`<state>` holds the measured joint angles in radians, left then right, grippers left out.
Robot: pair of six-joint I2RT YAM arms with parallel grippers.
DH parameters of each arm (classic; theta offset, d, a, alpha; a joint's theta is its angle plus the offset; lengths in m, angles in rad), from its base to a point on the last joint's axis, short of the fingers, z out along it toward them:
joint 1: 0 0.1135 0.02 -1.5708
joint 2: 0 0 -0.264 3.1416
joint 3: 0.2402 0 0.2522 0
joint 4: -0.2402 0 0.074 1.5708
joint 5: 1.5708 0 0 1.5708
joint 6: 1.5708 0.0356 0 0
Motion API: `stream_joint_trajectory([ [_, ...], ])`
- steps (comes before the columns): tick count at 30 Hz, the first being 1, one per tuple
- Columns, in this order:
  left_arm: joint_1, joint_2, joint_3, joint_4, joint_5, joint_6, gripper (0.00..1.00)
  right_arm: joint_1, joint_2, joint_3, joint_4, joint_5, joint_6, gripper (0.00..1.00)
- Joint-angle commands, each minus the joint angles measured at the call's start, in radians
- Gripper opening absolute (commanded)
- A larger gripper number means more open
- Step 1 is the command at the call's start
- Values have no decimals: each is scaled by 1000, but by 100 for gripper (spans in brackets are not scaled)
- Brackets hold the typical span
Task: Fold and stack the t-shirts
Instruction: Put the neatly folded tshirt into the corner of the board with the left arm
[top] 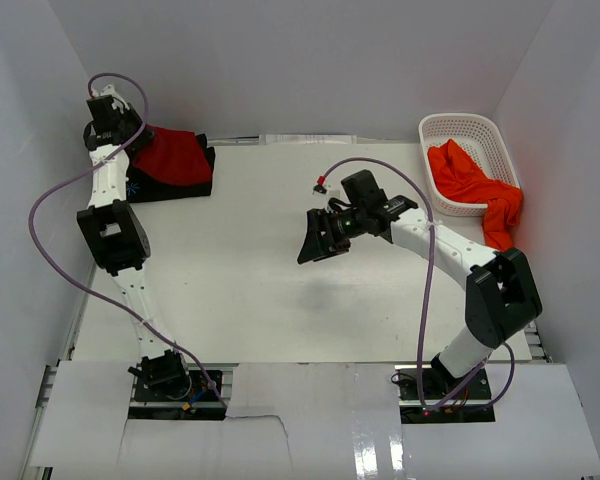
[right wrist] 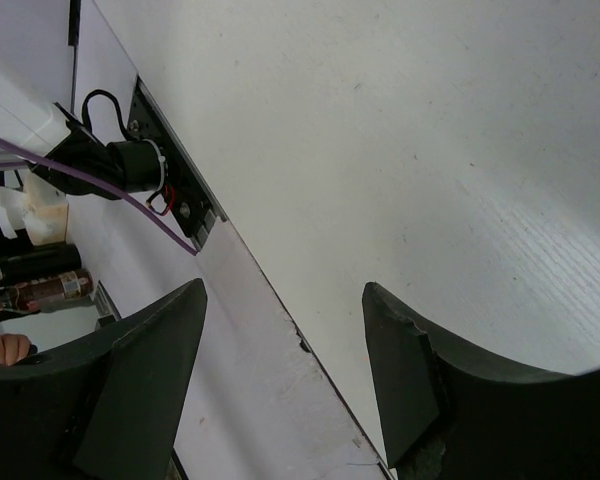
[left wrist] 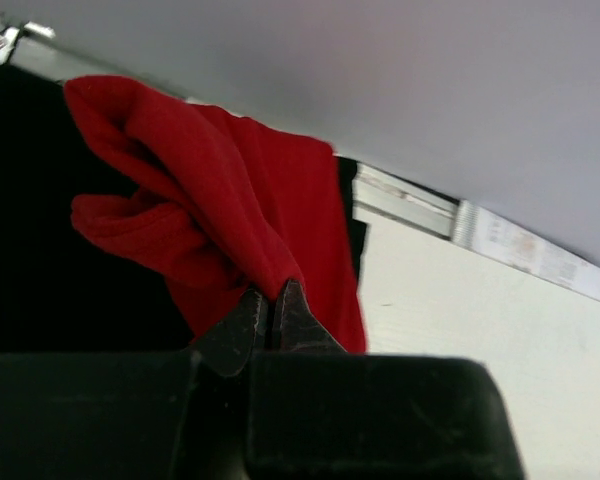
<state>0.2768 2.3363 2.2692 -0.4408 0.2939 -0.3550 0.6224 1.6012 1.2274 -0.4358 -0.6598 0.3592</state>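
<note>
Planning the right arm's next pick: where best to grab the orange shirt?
Probably grip the orange shirt by the flap draped over the near-right rim of the basket, coming from above on the table side. That flap hangs outside the wall, clear of the rim; the rest lies bunched inside. The right gripper is open.

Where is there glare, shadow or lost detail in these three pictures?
Top view: glare on the glossy front panel, and a soft shadow on the table under the right gripper. Left wrist: the black shirt is too dark for detail. Right wrist: bright sheen on the table.
</note>
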Motion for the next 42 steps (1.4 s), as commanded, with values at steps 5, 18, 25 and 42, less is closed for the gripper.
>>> stream_joint_trajectory([
  [5, 24, 38, 19, 22, -134, 42, 0, 8, 39, 26, 8, -34, 6, 70],
  [18, 114, -20, -89, -22, -378, -58, 0, 28, 80, 34, 20, -47, 11, 70],
  [25, 116, -40, -60, -29, -458, -71, 92, 37, 71, 18, 17, -52, 9, 70],
  [42, -108, -311, -230, 141, -538, 128, 98, 65, 74, 3, 25, -55, 4, 70],
])
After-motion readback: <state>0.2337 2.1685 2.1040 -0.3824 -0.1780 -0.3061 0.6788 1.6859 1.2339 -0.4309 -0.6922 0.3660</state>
